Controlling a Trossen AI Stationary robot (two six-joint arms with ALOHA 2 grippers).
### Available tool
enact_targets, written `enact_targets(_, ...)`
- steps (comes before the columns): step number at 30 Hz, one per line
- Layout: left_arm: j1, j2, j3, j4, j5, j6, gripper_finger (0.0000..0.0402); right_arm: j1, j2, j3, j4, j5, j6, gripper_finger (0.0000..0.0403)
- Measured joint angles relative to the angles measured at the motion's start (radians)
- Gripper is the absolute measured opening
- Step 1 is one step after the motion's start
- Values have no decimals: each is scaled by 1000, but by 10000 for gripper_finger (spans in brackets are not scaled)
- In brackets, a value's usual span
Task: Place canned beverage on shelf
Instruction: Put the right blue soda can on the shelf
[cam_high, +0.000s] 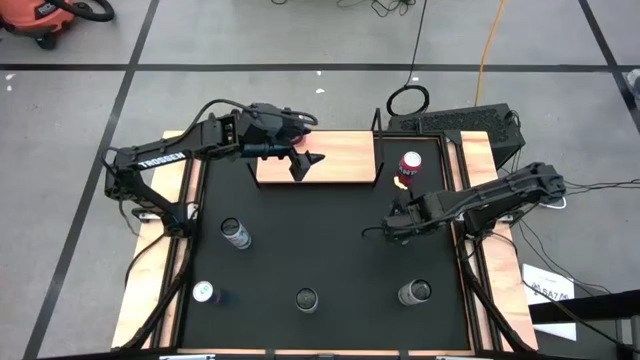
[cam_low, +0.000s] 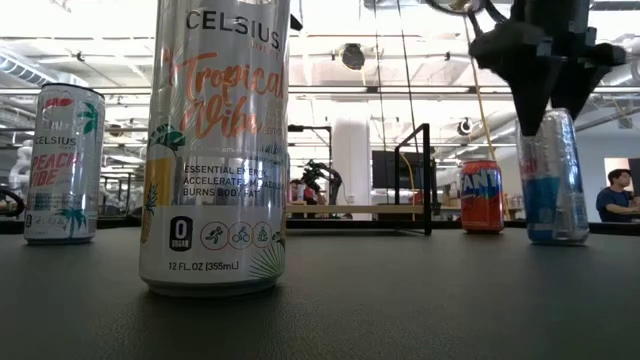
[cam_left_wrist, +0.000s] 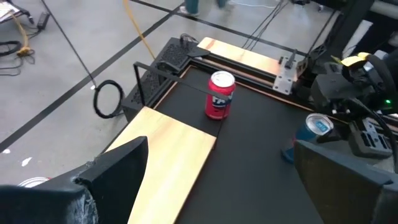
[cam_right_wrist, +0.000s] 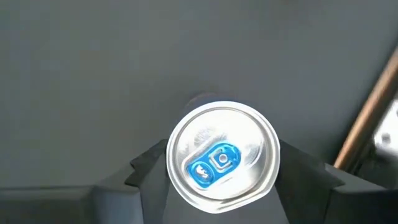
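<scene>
R gripper (cam_right_wrist: 217, 180) wide open astride blue-tab can (cam_right_wrist: 222, 156), not clamped; L gripper (cam_high: 304, 163) wide over shelf (cam_high: 345, 158). Front can (cam_low: 215, 145) reads "CELSIUS Tropical Vibe".

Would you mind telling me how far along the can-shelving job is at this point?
Nothing looks done yet: the shelf holds no can, and the red-orange can stands beside it, outside its end post. In hand: the right hand is down over the blue-tabbed can, which stands on the black mat. The left hand hovers open above the shelf. Left: lifting a can onto the board.
</scene>
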Motion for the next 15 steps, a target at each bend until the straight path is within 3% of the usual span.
enact_targets(7,0,0,0,0,101,61,390,-11,-71,62,84,5,-262,237)
enact_targets(15,0,0,0,8,153,80,390,-44,-94,187,137,55,-482,230)
